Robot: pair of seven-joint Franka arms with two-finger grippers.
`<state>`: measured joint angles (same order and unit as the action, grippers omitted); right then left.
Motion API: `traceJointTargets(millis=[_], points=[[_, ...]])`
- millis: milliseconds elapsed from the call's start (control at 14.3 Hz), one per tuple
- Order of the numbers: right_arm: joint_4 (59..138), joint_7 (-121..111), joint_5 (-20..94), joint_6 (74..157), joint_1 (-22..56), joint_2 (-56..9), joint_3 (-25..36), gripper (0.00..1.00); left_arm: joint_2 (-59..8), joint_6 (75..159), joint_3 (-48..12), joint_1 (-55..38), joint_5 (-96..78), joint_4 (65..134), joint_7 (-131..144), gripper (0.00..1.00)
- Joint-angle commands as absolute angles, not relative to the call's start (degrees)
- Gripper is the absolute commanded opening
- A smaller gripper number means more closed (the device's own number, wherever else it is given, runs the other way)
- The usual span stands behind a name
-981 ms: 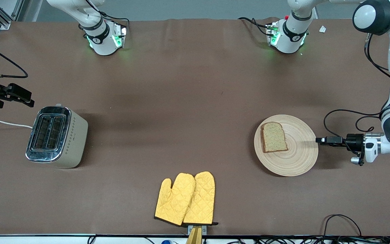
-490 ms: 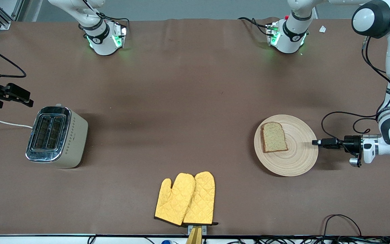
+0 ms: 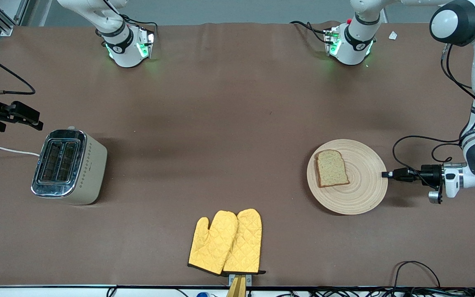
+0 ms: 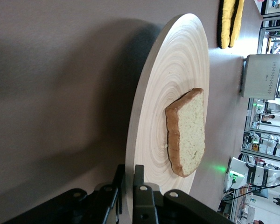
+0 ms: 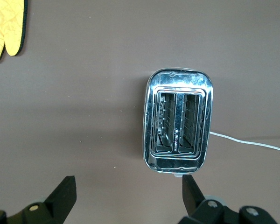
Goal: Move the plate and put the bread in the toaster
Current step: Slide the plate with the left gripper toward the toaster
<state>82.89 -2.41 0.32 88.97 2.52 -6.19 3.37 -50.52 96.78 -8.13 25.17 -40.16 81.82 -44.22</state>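
Note:
The light-wood plate (image 3: 361,187) lies toward the left arm's end of the table, with the bread (image 3: 332,168) flat on it. My left gripper (image 3: 386,174) is low at the plate's rim on the left arm's side, and it is shut on that rim. In the left wrist view the rim sits between the two fingers (image 4: 130,175), with the plate (image 4: 172,93) and the bread (image 4: 191,135) past them. The chrome-topped toaster (image 3: 68,166) stands toward the right arm's end, both slots empty. My right gripper (image 3: 34,119) is open and empty over the table beside the toaster (image 5: 178,123).
A pair of yellow oven mitts (image 3: 227,241) lies near the table's front edge, in the middle. The toaster's white cord (image 3: 6,149) runs off the table at the right arm's end. Loose cables (image 3: 417,270) lie at the front edge near the left arm's end.
My left gripper moved in to the plate's rim and closed on it. The plate and bread shifted slightly toward the right arm's end. The right gripper barely moved.

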Motion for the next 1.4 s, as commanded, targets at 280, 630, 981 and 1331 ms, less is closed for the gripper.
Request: traceJointTargets(millis=[280, 630, 981, 1331], points=[[83.7, -1.8, -0.6, 88.7, -10.7, -5.1, -10.2, 1.00, -48.3, 103.3, -25.9, 22.3, -43.8, 81.2, -31.1, 0.00], [83.7, -1.8, -0.6, 88.7, -10.5, -5.1, -10.2, 1.00, -49.6, 120.0, -33.5, 7.5, -44.2, 80.3, -14.8, 0.00], [83.7, -1.8, -0.7, 88.7, -8.0, -5.1, -7.8, 1.00, -54.6, 132.3, -33.2, -8.3, -52.8, 78.8, -12.8, 0.00], [83.7, -1.6, -0.5, 88.8, -1.1, -5.1, -0.2, 1.00, -60.8, 141.7, -33.2, -16.4, -55.0, 76.6, -17.5, 0.00]])
